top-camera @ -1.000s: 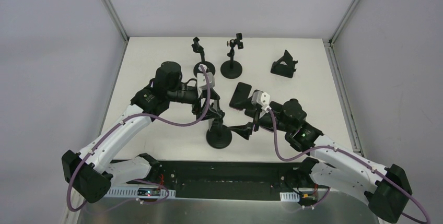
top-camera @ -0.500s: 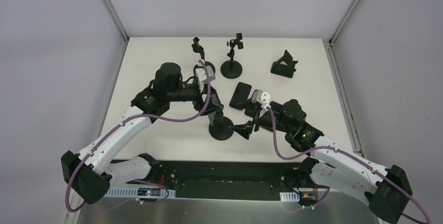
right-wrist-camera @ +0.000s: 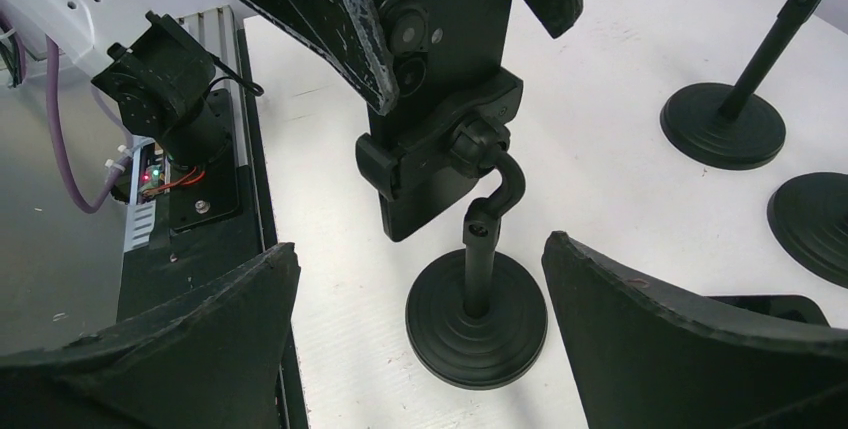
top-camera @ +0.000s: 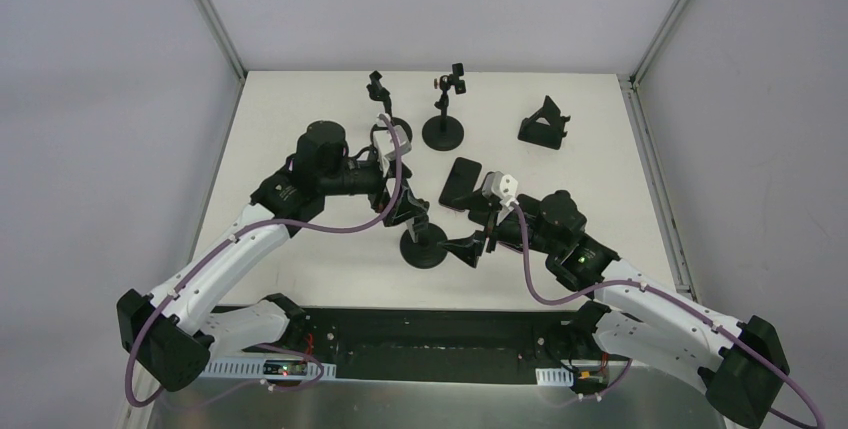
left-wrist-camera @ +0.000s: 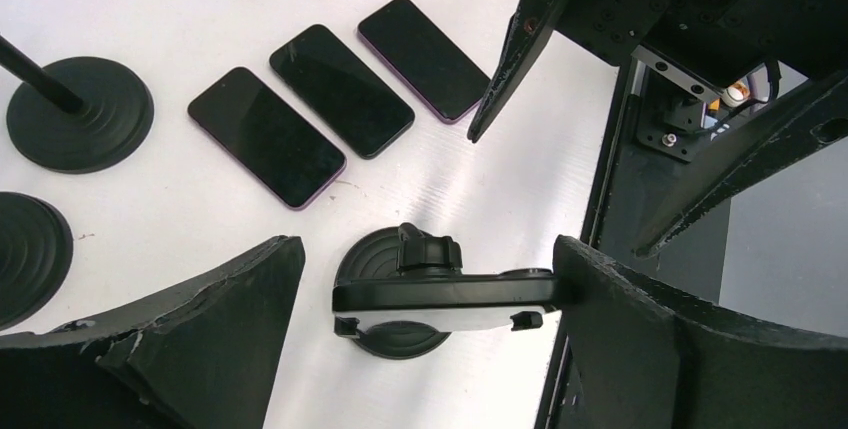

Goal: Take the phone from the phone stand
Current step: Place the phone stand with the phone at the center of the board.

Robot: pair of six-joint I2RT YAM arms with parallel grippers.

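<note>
On stand [right-wrist-camera: 478, 301], phone [right-wrist-camera: 455, 39] long axis vertical, back twd R tool [right-wrist-camera: 415, 244] (spread); L tool [left-wrist-camera: 428, 244] spread, astride top.

Matte white worktop [left-wrist-camera: 470, 209]. Black slab phone [right-wrist-camera: 440, 99] sits in a black metal stand [right-wrist-camera: 477, 319] whose round base has concentric ribs; three flat phones [left-wrist-camera: 341, 90] have glossy black screens and thin purple edges. The left fingers [left-wrist-camera: 180, 349] are black, scuffed pale grey along the edges; the arm cable [right-wrist-camera: 55, 119] is purple.
</note>
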